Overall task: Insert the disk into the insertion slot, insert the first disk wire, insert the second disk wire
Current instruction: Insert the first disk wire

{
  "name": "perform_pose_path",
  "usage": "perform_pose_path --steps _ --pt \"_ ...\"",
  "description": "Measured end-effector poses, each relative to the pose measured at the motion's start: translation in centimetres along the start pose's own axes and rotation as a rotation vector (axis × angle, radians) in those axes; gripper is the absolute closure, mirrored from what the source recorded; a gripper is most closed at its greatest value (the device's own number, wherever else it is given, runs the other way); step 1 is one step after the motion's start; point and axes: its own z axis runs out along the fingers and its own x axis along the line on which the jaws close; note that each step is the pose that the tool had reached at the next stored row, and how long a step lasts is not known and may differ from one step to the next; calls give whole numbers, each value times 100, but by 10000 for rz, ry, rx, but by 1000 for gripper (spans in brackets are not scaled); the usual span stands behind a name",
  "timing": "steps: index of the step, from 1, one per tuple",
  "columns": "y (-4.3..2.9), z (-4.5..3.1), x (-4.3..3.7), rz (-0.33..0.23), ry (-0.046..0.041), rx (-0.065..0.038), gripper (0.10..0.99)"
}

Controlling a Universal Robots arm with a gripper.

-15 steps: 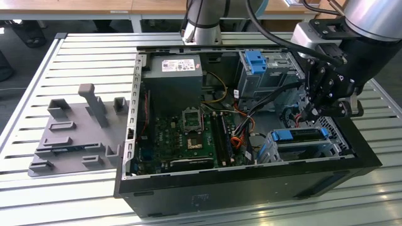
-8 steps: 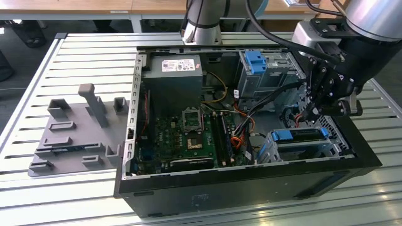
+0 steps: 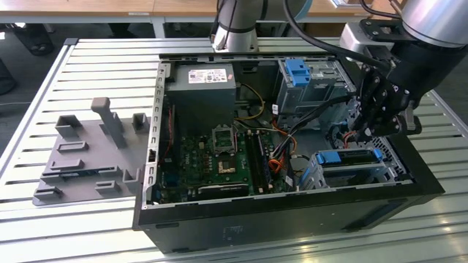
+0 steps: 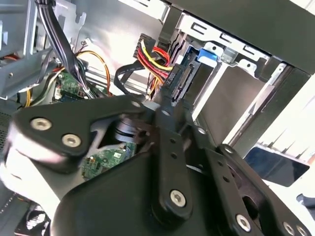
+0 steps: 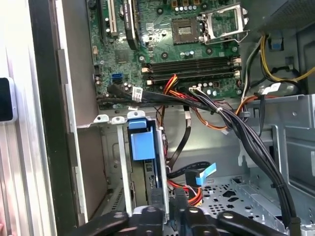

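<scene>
The disk (image 3: 349,157) in its blue carrier sits inside the insertion slot (image 3: 384,174), the low silver cage at the case's corner on the exterior view's right. My gripper (image 3: 371,127) hangs just above the disk's end. In the second wrist view its fingers (image 4: 167,128) are slightly open near a black plug (image 4: 180,79) with red and yellow wires, at the disk's edge beside the blue carrier tab (image 4: 208,53). The first wrist view shows the blue carrier (image 5: 142,143), the slot wall (image 5: 121,167) and the gripper (image 5: 168,209) beneath it.
The open computer case (image 3: 292,211) holds a motherboard (image 3: 219,159), a power supply (image 3: 201,90) and a taller grey cage with a blue tab (image 3: 300,71). A black cable with a pale blue plug (image 5: 205,172) lies loose near black cable bundles (image 5: 246,137). A grey fixture (image 3: 91,159) lies outside.
</scene>
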Motion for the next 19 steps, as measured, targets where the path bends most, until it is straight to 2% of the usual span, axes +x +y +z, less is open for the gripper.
perform_pose_path --steps 1,2,3,11,14,19 --pt "-3 0 -5 55 1 0 796" --pt "-7 1 -11 103 2 1 796" --pt "-11 2 -17 154 2 1 733" --pt "-58 48 -74 256 11 -2 733" --pt "-71 61 -76 408 106 11 733" --pt "-111 77 -90 570 137 16 733"
